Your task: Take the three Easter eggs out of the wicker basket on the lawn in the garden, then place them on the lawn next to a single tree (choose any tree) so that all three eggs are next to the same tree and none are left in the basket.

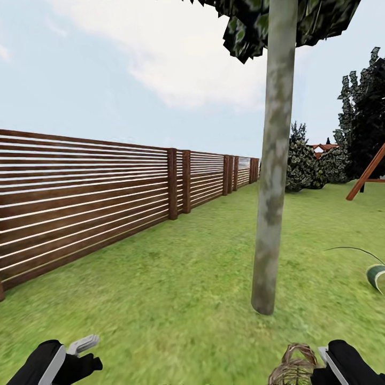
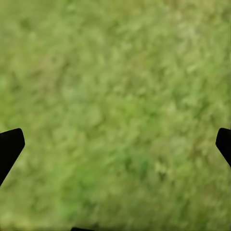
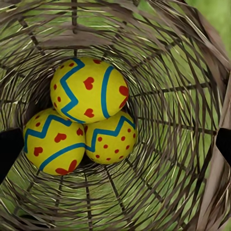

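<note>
The robot stands before the tree [image 1: 274,176], whose pale mottled trunk rises through the centre-right of the head view and meets the lawn [image 1: 176,289] at the lower centre. The wicker basket [image 1: 294,366] shows at the bottom edge, right of centre, just beside the right gripper [image 1: 327,359] and touching or nearly touching it; whether that gripper clamps the rim I cannot tell. In the right wrist view the camera looks straight down into the basket, where the 3 Easter eggs [image 3: 89,118] lie packed together on the weave: 1 at upper centre and 2 below it, all touching. The dark fingertips [image 3: 9,149] at the frame's left and right edges look spread wide.

The left gripper [image 1: 84,344] sits at the lower left of the head view, its fingers parted with nothing between them, and its wrist view faces bare grass.

My judgement: the basket has been brought near the chosen tree, and no egg is out yet. The next move calls for reaching into the deep basket, closing on 1 egg without jamming against the weave, then setting it by the trunk.

A brown slatted fence [image 1: 80,203] runs along the left. No brand, label or writing is readable anywhere.
</note>
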{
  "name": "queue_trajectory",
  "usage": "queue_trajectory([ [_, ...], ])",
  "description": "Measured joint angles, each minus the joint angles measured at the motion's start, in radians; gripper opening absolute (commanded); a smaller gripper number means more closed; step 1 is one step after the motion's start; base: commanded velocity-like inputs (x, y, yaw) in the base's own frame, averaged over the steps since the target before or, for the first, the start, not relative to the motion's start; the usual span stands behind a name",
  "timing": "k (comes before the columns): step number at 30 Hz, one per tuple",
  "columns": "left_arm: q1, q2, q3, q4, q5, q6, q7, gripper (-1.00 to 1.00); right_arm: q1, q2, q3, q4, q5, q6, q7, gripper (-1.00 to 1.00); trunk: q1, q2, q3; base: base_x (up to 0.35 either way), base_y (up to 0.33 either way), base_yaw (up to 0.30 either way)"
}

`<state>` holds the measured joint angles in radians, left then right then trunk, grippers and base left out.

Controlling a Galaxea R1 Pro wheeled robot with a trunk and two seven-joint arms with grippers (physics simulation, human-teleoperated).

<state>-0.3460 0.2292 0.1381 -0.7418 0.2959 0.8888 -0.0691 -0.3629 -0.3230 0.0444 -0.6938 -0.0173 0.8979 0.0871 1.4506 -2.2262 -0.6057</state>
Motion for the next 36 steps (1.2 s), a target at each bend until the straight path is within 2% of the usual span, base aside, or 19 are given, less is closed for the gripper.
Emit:
queue_trajectory([
  [36, 0.000, -0.011, 0.000, -0.002, 0.000, -0.001, 0.000, 1.00, 0.000, -0.002, -0.001, -0.002, 0.000, 0.000, 0.000, 1.00, 0.138, -0.252, -0.113, 0.000, 0.000, 0.000],
])
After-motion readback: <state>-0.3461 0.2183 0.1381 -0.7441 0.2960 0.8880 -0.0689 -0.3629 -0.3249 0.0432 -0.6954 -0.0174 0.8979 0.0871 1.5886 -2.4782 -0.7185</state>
